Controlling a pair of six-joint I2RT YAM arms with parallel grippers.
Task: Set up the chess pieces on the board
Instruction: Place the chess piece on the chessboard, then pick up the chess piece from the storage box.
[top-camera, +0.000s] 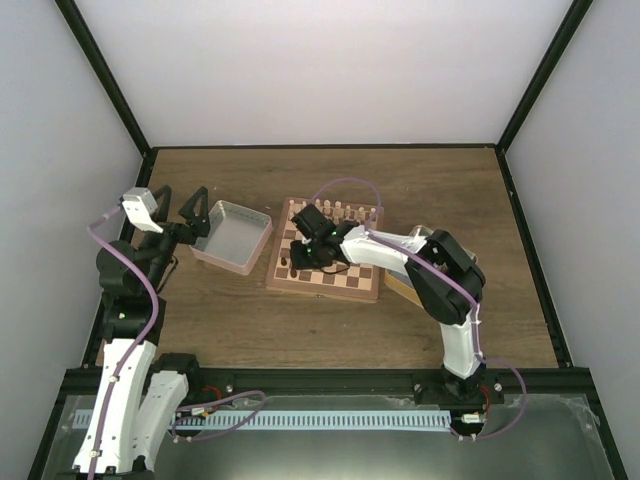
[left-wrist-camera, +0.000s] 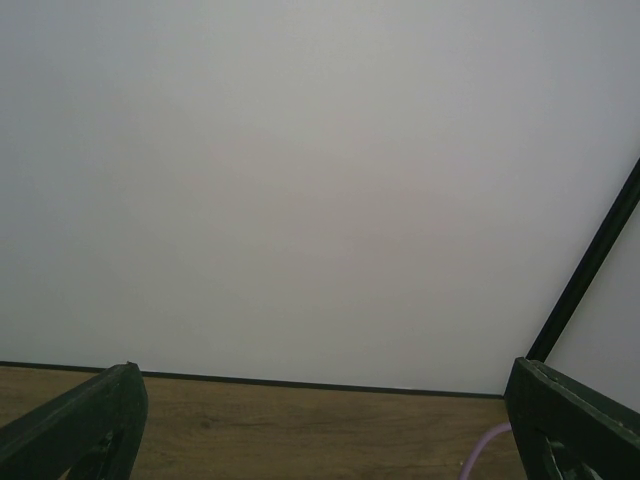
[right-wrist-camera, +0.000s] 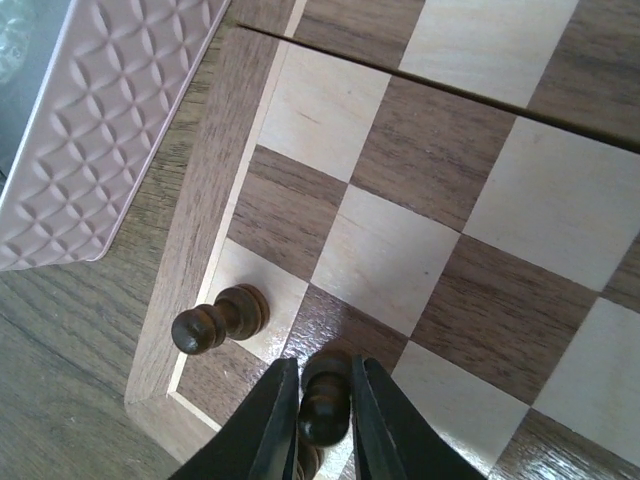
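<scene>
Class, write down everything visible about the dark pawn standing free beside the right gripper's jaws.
The dark pawn is glossy dark brown turned wood: round head, narrow neck, wider round base. It looks upright on a light edge square of the board, one square from the corner. Only the board touches it; the right gripper is close by, apart.

A brown wood-grain table (top-camera: 300, 330) fills the floor of a cell walled in plain white panels (top-camera: 320, 70) with black frame posts (top-camera: 100, 70) at the corners. Left of centre sits a shallow rectangular tin (top-camera: 225, 262), pale pink; the right wrist view shows its side wall (right-wrist-camera: 110, 110) embossed with a diamond pattern. Beyond the middle, a row of pale cream chessmen (top-camera: 345, 211) stands upright. A second shallow container (top-camera: 398, 287) lies further right, mostly hidden. A pale slotted strip (top-camera: 330, 420) runs along the near edge.
</scene>
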